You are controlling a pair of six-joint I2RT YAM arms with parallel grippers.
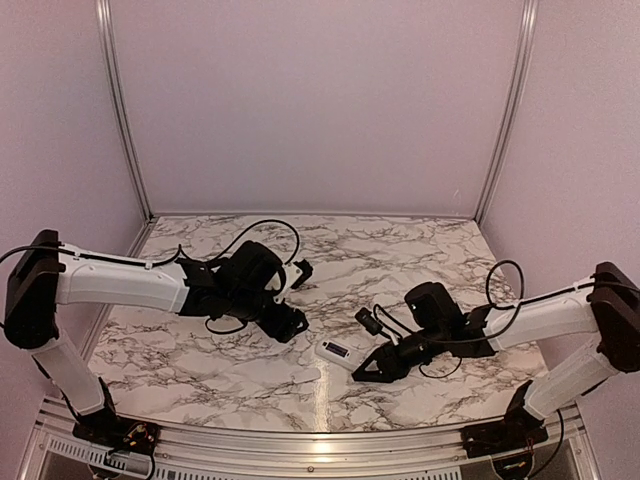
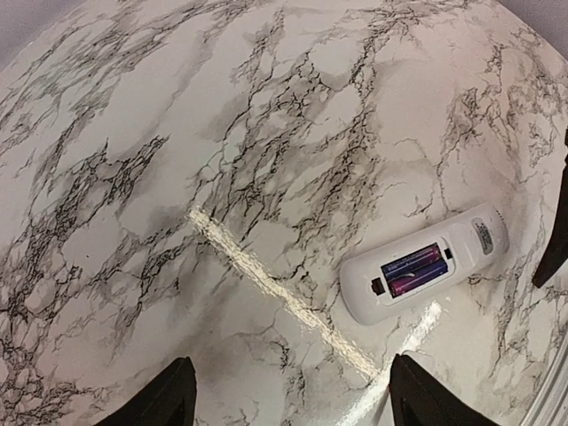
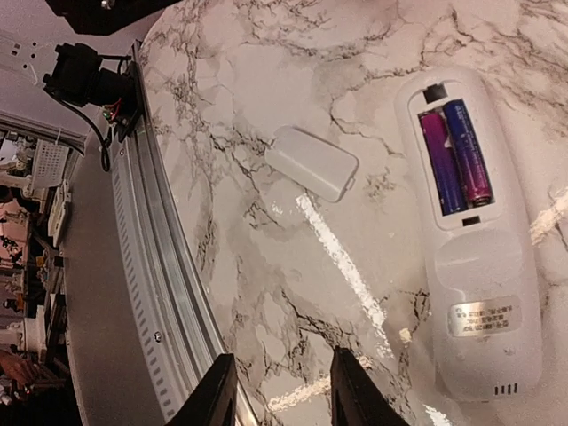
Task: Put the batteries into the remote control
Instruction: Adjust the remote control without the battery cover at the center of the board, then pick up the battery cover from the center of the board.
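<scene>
Nearest the rail, the right fingers (image 3: pixel 217 395) stand slightly apart, pinching nothing. Just beyond them a loose cover (image 3: pixel 311 162) lies flat on the marble surface (image 3: pixel 266 293). Beside it the remote (image 3: pixel 484 266) lies back up, its bay open, with 2 batteries (image 3: pixel 454 160) seated side by side. Farther back, the left fingers (image 2: pixel 169 399) are spread wide, empty.

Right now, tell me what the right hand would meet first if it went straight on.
Probably the small white rectangular plastic lid lying on the marbled tabletop, though depth is unclear and the right hand might touch tabletop first.
</scene>
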